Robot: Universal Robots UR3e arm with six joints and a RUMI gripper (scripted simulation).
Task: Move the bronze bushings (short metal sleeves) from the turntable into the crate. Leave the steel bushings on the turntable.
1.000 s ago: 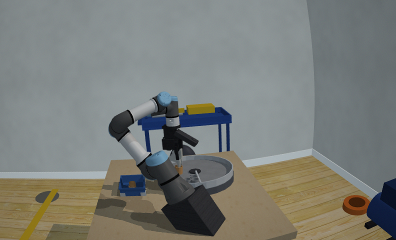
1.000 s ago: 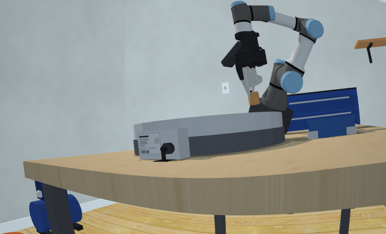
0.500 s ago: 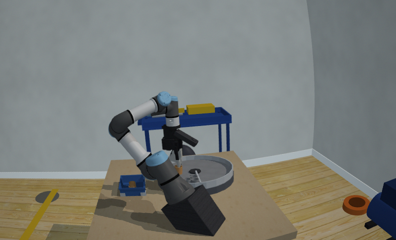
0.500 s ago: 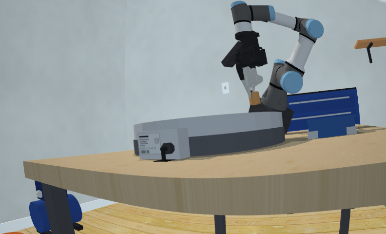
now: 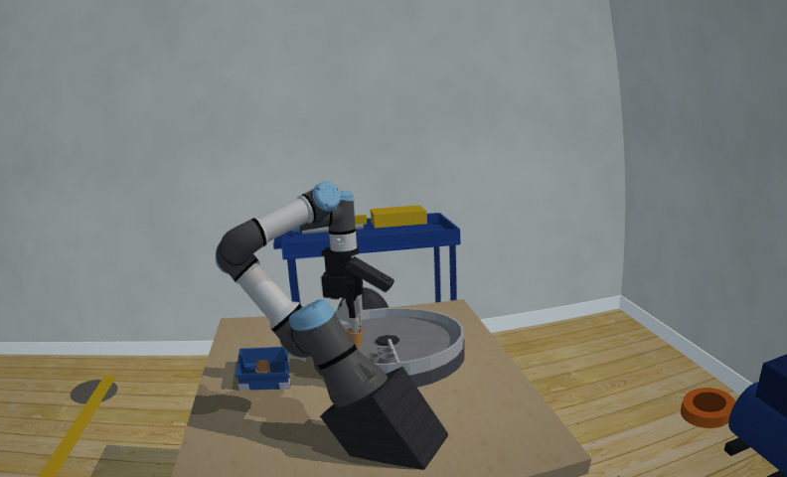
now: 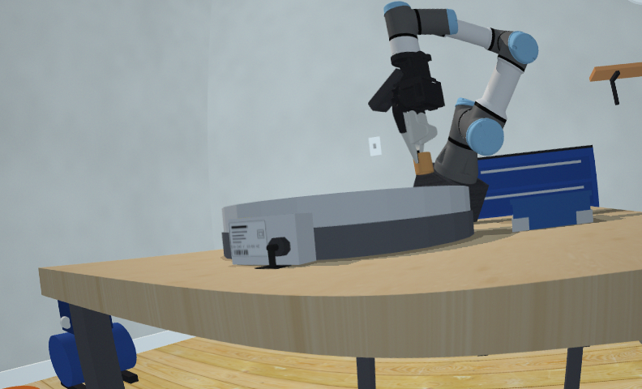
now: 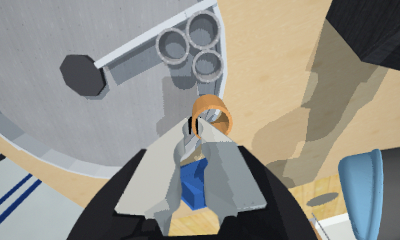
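My gripper (image 5: pixel 355 329) (image 6: pixel 417 158) (image 7: pixel 193 117) is shut on the wall of a bronze bushing (image 5: pixel 356 338) (image 6: pixel 425 164) (image 7: pixel 209 102), held above the near-left rim of the turntable (image 5: pixel 424 331) (image 6: pixel 387 207) (image 7: pixel 32 30). One fingertip is inside the bushing's bore. Three steel bushings (image 5: pixel 384 357) (image 7: pixel 158 46) stand together on the turntable, between the light divider bar and the rim. The blue crate (image 5: pixel 262 380) (image 6: pixel 551 211) (image 7: pixel 191 184) is left of the turntable in the top view. Bronze (image 5: pixel 262 366) shows inside it; how many bushings lie there is unclear.
A dark hub (image 5: pixel 387 340) (image 7: pixel 82 75) sits at the turntable's middle, with the divider bar (image 5: pixel 393 351) (image 7: pixel 147 37) running from it to the rim. The arm's black base block (image 5: pixel 386 419) (image 7: pixel 377 30) stands near the turntable and crate. A blue cart (image 5: pixel 374 238) is behind the table.
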